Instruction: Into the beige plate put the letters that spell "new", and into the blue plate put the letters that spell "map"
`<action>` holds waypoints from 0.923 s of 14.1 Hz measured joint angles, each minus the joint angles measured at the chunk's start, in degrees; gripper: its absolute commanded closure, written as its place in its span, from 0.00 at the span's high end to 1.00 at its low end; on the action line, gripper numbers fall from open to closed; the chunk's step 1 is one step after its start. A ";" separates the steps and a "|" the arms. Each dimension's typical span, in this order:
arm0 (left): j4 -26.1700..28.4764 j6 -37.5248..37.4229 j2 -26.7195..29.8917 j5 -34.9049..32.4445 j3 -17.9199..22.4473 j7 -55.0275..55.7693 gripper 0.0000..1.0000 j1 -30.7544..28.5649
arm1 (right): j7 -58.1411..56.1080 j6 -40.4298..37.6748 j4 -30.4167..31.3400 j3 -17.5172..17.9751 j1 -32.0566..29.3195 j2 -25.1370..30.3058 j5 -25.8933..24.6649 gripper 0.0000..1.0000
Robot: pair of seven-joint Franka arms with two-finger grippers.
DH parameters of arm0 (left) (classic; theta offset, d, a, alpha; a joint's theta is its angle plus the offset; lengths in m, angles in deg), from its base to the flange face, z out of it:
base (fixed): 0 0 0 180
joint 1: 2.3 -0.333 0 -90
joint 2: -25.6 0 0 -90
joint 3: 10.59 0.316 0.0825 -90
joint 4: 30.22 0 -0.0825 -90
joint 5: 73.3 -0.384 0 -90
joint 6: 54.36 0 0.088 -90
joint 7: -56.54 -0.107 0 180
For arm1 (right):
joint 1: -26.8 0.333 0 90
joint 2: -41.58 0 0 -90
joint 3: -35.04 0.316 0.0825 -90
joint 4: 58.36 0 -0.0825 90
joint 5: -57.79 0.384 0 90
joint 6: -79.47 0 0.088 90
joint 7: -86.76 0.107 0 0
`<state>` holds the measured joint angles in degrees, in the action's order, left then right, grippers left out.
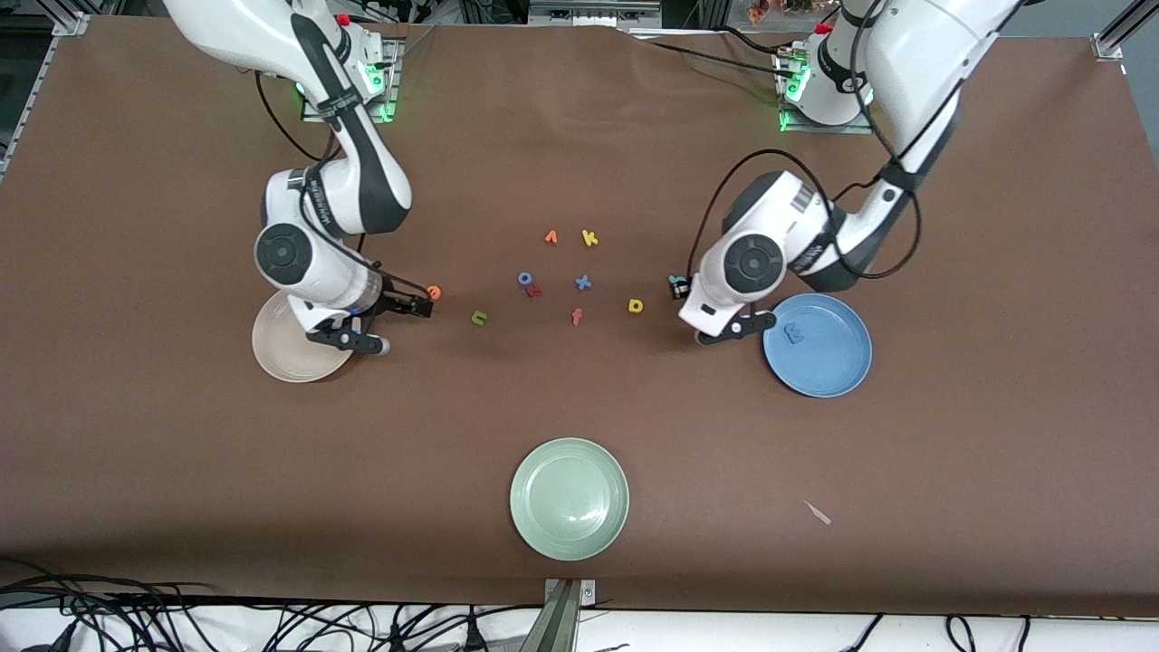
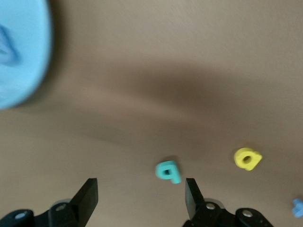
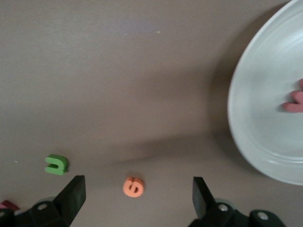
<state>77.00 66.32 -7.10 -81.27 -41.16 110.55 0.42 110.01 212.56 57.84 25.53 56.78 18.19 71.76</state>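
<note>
Letters for both words are partly sorted. Blue "m" point(image 1: 794, 333) lies in blue plate point(image 1: 838, 371), toward the left arm's end of the table. Salmon "w" point(image 3: 296, 100) lies in beige plate point(image 3: 258, 123), toward the right arm's end; arm hides it in front view. Orange "e" point(image 1: 435, 292), green "n" point(image 1: 479, 317) and yellow "a" point(image 1: 636, 306) lie on bare table mid-width, well clear of all edges. Teal "p" point(image 2: 168, 171) lies just beside the left arm's wrist.

Right gripper point(image 1: 398, 324) hangs low over table at beige plate's rim, jaws wide, nothing held; "e" sits between finger lines per wrist view. Left gripper point(image 1: 735, 330) hangs low beside blue plate, jaws wide, empty; "p" between fingers but off-centre, close to one tip.

Judgement, step in hand: each arm lines up next pick, "e" for right, "p" for left. To do well: centre jaws over letter before descent, esp. left; come down square so pads take letter's edges; close gently, foam is soft and light, may flip or stick to a pad. Avoid decoys: yellow "k" point(image 1: 589, 238), salmon "f" point(image 1: 577, 316), blue "o" point(image 1: 525, 279).

Surface: brown cloth-like cover, flat, matte. Pale green plate point(image 1: 569, 498) sits near front-camera edge, unused. Cables along that edge, off table.
</note>
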 measured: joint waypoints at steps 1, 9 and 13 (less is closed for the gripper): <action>2.51 4.47 -0.42 0.00 0.01 1.61 0.83 0.60 | 1.29 2.94 1.55 1.18 0.02 0.00 0.00 1.00; 10.36 16.19 -1.32 0.00 0.16 4.11 0.60 1.05 | 3.79 16.29 10.69 3.81 1.37 -0.28 0.00 0.95; 10.40 16.19 -1.33 -0.01 0.29 4.19 0.25 1.06 | 3.82 16.29 11.44 3.86 2.14 -0.77 0.00 0.82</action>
<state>87.40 82.51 -8.44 -81.28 -40.87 114.73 1.47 113.83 228.85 69.28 29.39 58.93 17.42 71.76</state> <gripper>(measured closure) 0.449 0.057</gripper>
